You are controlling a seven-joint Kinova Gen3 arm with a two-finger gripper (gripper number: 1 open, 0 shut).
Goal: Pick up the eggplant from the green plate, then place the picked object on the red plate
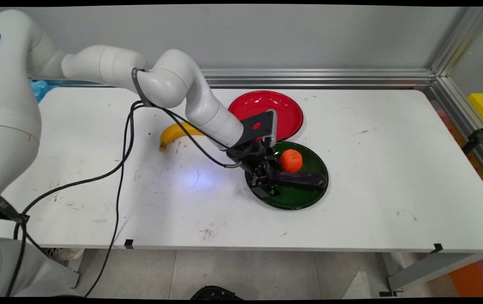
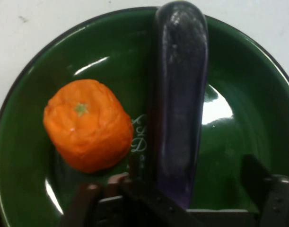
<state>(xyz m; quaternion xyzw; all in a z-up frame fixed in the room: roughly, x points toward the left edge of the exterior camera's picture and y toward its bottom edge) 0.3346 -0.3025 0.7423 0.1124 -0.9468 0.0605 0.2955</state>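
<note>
A dark purple eggplant (image 1: 304,179) (image 2: 178,99) lies across a green plate (image 1: 298,202) (image 2: 248,137), beside an orange (image 1: 290,161) (image 2: 87,124) on the same plate. My gripper (image 1: 266,180) (image 2: 187,177) is down at the plate's left side, over the eggplant's near end. Its fingers stand open on either side of the eggplant: the left fingertip (image 2: 119,180) is close to it, and the right fingertip (image 2: 254,170) is apart from it. The eggplant's near end is hidden behind the gripper's linkage.
A red plate (image 1: 281,105) sits just behind the green one, partly hidden by my wrist. A banana (image 1: 173,132) lies on the table to the left, under my forearm. Black cables hang across the table's left half. A metal rail runs along the back.
</note>
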